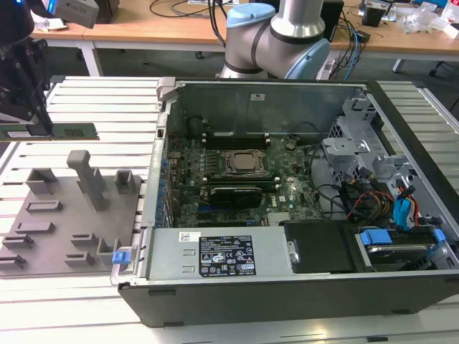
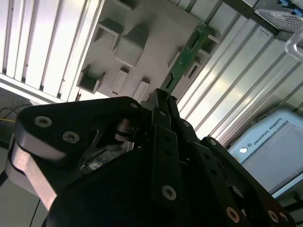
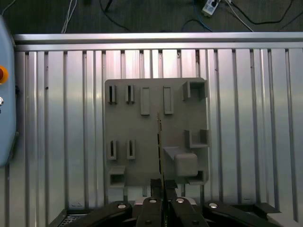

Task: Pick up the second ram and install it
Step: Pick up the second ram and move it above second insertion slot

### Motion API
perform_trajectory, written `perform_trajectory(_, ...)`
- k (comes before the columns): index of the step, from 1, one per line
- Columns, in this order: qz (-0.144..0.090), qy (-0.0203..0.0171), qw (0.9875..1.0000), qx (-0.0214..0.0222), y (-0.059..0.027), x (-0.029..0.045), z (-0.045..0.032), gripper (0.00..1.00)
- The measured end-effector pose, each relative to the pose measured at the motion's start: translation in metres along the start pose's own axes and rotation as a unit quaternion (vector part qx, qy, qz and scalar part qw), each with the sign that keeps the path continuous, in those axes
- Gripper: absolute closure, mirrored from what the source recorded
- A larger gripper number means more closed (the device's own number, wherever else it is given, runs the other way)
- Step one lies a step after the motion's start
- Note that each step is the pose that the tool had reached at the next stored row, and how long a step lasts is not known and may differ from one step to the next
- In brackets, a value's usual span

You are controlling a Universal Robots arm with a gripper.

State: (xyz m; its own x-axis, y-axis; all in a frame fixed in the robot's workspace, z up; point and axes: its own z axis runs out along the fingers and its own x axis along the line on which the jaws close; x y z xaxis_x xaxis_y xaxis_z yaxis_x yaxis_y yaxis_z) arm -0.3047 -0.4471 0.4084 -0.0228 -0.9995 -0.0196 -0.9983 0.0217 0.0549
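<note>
The ram (image 1: 68, 131) hangs level in the air at the exterior view's far left, over the far end of the grey fixture (image 1: 68, 236), and the gripper (image 1: 39, 122) is clenched on the middle of it. In the second wrist view the green stick (image 2: 187, 56) juts out from between the closed fingers (image 2: 158, 111), and in the first wrist view it shows edge-on (image 3: 160, 142) above the fixture (image 3: 137, 127). The pick-up step looks done, with the stick clear of its holder, and the install is not yet made. Seating it would, I judge, call for carrying it to the exterior view's right over the wall of the open case (image 1: 287, 290), lining its long edge up with a free black slot (image 1: 237, 141) beside the CPU socket (image 1: 240, 163), then pressing straight down. I cannot tell whether the slots (image 1: 231, 192) on the near side of the socket already hold a stick. In the way are the case's raised left wall with its grey latch (image 1: 165, 87) and the fixture's tall post (image 1: 87, 179). Loose cables (image 1: 323, 193) lie right of the motherboard (image 1: 287, 197). The arm (image 1: 280, 32) stands beyond the case, and everything rests on the slatted tabletop (image 1: 72, 312).
</note>
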Motion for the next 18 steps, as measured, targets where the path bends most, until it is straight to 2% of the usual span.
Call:
perform_trajectory(4, 0.000, 0.0000, 1.0000, 0.0000, -0.0214, -0.0005, -0.0012, 0.87)
perform_trajectory(6, 0.000, 0.0000, 1.0000, 0.0000, -0.0259, -0.0006, -0.0014, 0.87)
perform_trajectory(10, 0.000, 0.0000, 1.0000, 0.0000, -0.0430, -0.0010, -0.0023, 0.87)
perform_trajectory(13, 0.000, 0.0000, 1.0000, 0.0000, -0.0511, -0.0011, -0.0028, 0.87)
perform_trajectory(15, 0.000, 0.0000, 1.0000, -0.0001, -0.0613, -0.0014, -0.0034, 0.87)
perform_trajectory(18, 0.000, 0.0000, 1.0000, -0.0001, -0.0715, -0.0016, -0.0039, 0.87)
